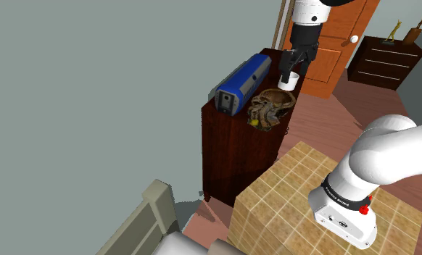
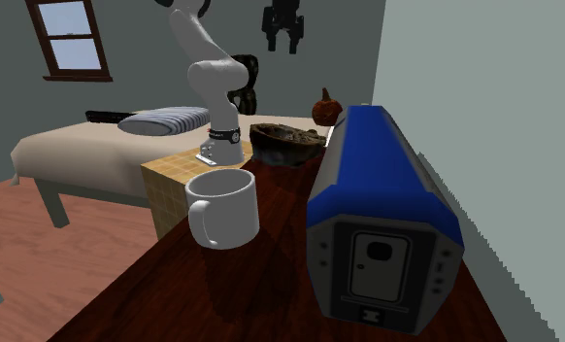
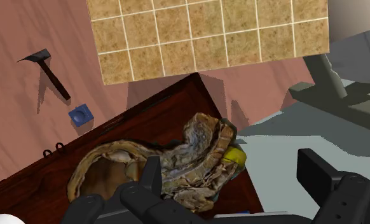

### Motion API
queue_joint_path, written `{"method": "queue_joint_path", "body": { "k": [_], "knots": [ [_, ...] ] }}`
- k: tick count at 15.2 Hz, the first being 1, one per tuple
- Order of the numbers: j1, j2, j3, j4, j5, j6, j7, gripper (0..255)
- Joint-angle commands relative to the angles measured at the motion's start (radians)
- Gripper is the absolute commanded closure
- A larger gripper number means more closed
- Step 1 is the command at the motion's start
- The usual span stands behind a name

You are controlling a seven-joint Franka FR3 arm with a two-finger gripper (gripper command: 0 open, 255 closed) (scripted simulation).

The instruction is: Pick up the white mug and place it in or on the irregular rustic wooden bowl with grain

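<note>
Hovering high, your pincer (image 2: 282,47) gapes empty; shoulder view puts the white mug (image 1: 291,80) at one o'clock from the wooden bowl (image 1: 269,107).

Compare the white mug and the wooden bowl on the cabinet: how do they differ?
Colour: the mug is plain smooth white; the bowl is mottled brown. Shape: the mug is a regular cylinder with a handle; the bowl has a ragged, irregular rim, no handle. Profile: the mug is compact; the bowl is low and broad. Shared: both sit open side up on the dark wooden cabinet top.
</note>
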Motion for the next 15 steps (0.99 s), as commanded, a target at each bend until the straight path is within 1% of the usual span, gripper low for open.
{"method": "queue_joint_path", "body": {
  "k": [1,9,15],
  "knots": [
    [0.0,0.0,0.0,0.0,0.0,0.0,0.0,0],
    [-0.057,0.174,-0.148,0.022,-0.079,0.17,-0.135,0],
    [-0.085,0.344,-0.254,0.09,-0.098,0.287,-0.238,0]
  ]
}}
